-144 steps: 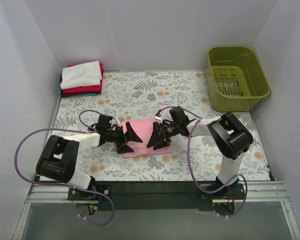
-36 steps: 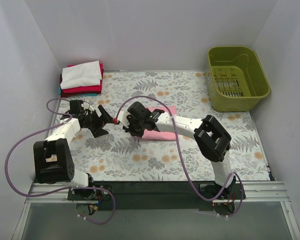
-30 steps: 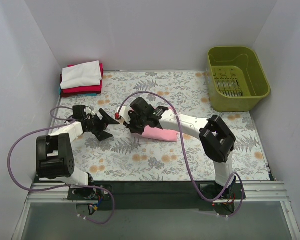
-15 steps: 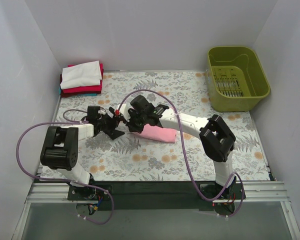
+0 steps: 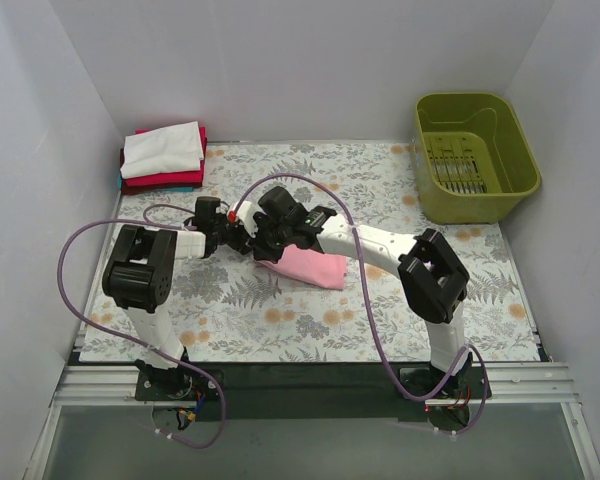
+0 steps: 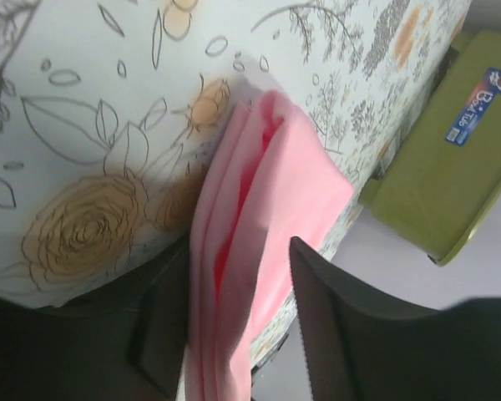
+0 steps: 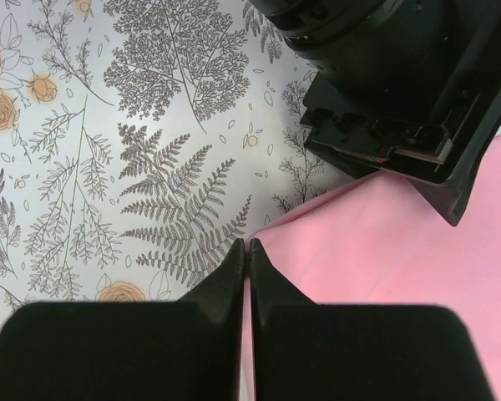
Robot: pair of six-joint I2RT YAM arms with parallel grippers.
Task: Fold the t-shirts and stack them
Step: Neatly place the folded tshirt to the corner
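A folded light pink t-shirt (image 5: 315,266) lies mid-table on the floral cloth. My left gripper (image 5: 240,238) has come in from the left. In the left wrist view its jaws (image 6: 238,251) straddle the shirt's layered edge (image 6: 267,192); one finger lies against the cloth, and a narrow gap shows at the other. My right gripper (image 5: 264,247) is shut, its tips (image 7: 246,244) at the pink shirt's corner (image 7: 384,251); no cloth shows between them. A folded stack with a white t-shirt (image 5: 162,150) over a red one (image 5: 170,180) sits at the back left.
An olive green basket (image 5: 520,150) stands at the back right, also seen in the left wrist view (image 6: 434,167). White walls close in the table on three sides. The left wrist's black housing (image 7: 384,83) hangs just beyond my right fingertips.
The left arm has swung in from the left to the pink shirt's edge, and its jaws have narrowed round it. The right gripper has closed at the shirt's left end.
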